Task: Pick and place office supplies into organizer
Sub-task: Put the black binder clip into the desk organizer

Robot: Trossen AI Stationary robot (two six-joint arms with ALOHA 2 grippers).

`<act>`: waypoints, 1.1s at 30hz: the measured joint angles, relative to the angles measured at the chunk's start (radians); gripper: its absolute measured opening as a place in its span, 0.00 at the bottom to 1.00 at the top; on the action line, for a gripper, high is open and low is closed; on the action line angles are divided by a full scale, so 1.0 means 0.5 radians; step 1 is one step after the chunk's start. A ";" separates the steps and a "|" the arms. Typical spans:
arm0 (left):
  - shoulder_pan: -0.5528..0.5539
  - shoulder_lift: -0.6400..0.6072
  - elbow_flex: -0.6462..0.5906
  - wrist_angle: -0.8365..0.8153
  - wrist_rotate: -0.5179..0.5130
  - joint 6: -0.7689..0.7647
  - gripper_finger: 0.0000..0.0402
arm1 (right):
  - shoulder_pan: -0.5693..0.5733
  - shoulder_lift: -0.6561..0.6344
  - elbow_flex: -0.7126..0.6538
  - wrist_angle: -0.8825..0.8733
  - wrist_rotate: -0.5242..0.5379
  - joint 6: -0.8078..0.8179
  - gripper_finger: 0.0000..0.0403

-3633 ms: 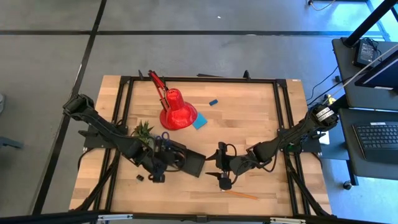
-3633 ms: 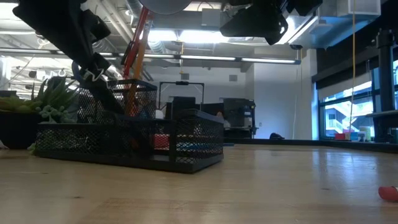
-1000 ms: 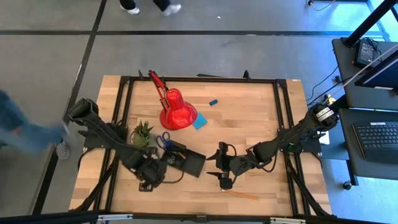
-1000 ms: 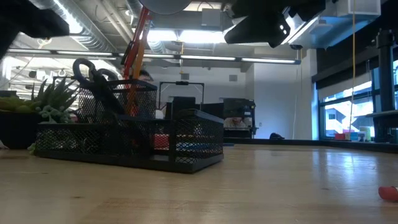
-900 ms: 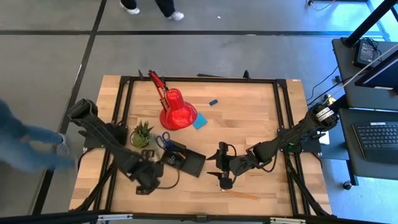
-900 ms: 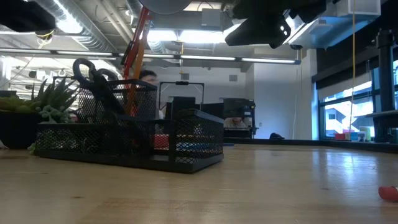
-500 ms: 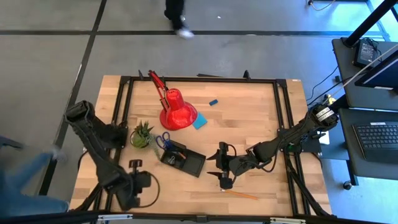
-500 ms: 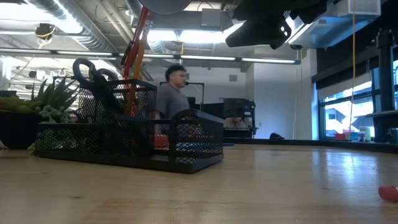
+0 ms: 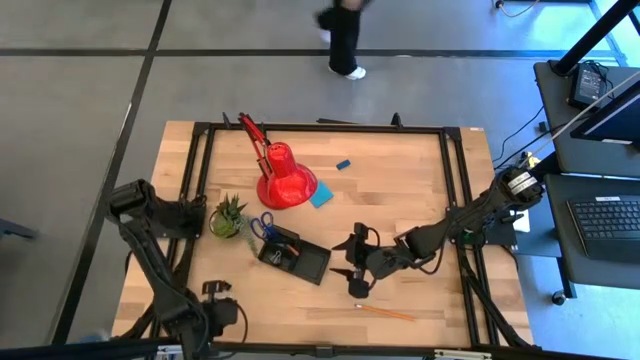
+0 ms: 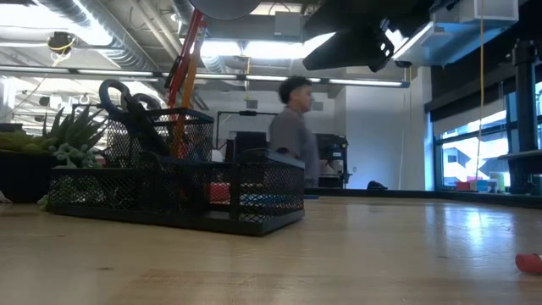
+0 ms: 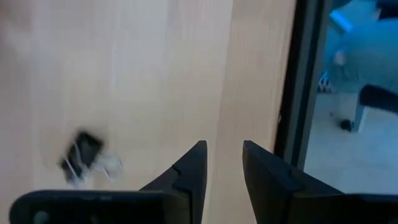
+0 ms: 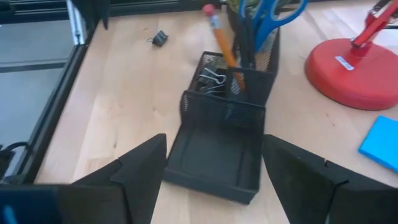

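The black mesh organizer [image 9: 292, 252] stands left of the table's middle. Blue-handled scissors [image 12: 268, 14], an orange pencil [image 12: 221, 37] and a binder clip [image 12: 211, 79] stick up or lie in its far compartments. My right gripper [image 12: 213, 146] hovers open just right of the organizer, pointing at it. My left gripper [image 11: 222, 163] is open near the table's near-left corner [image 9: 213, 297], pointing down, with bare wood between its fingers. A loose black binder clip [image 11: 84, 152] lies on the table beside it. Another orange pencil [image 9: 385, 313] lies near the front edge.
A red desk lamp [image 9: 285, 176] and a small green plant [image 9: 228, 215] stand behind and left of the organizer. A light-blue note pad [image 9: 321, 197] and a blue eraser [image 9: 343, 163] lie farther back. The black table frame [image 11: 298, 93] runs close beside my left gripper. A person walks beyond the far edge.
My left gripper has swung away from the organizer toward the table's near-left corner and sunk a little, turning as it went. A person has walked from left to right behind the table.
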 joint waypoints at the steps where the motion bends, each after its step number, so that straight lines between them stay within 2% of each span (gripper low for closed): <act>1: -0.004 0.022 0.000 -0.005 0.045 -0.027 0.24 | -0.012 0.000 0.000 0.001 0.002 0.000 0.66; 7: -0.010 0.058 0.000 -0.148 0.221 -0.114 0.24 | -0.082 0.000 0.000 0.001 0.003 0.006 0.66; 12: -0.016 0.050 0.062 -0.229 0.262 -0.224 0.22 | -0.126 0.000 0.000 0.002 0.001 0.005 0.66; 14: -0.039 0.050 0.131 -0.262 0.196 -0.248 0.20 | -0.146 0.000 0.000 0.002 -0.001 0.004 0.66; 19: -0.162 0.073 0.406 -0.391 -0.257 -0.199 0.14 | -0.197 0.000 0.000 0.002 -0.003 0.004 0.66; 22: -0.228 0.165 0.581 -0.571 -0.425 -0.216 0.09 | -0.219 0.000 0.000 0.002 -0.004 0.020 0.66; 24: -0.250 0.261 0.692 -0.717 -0.445 -0.245 0.07 | -0.226 0.000 0.000 0.001 -0.005 0.054 0.66; 29: -0.250 0.544 0.898 -1.199 -0.329 -0.331 0.03 | -0.228 0.000 0.000 0.001 -0.006 0.056 0.66; 33: -0.250 0.651 0.916 -1.490 -0.327 -0.336 0.03 | -0.228 0.000 0.000 0.001 -0.008 0.057 0.66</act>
